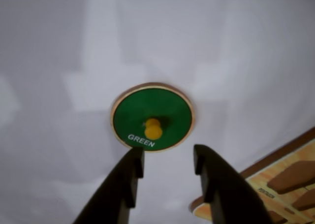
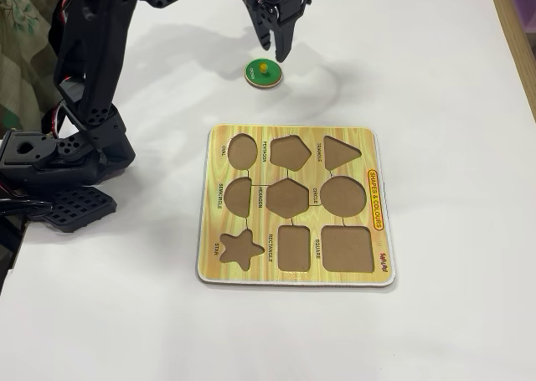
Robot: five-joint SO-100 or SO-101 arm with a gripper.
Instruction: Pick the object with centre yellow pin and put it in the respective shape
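Two black fingers of the gripper [image 1: 167,160] stand apart and empty in the wrist view, just short of the green disc [image 1: 152,116] with its yellow knob, flat on the white table [image 1: 59,47]. Rightward in the fixed view, the shape board [image 2: 293,276] lies well apart, its circle cutout [image 2: 342,195] bare

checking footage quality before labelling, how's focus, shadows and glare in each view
Wrist view: soft overall, the green disc fairly readable, the gripper fingers dark and blurred, the shape board corner smeared, and broad faint shadows on the white table. Fixed view: sharp, cutout labels small but visible, soft arm shadow near the disc, mild brightness on the table, no harsh glare.
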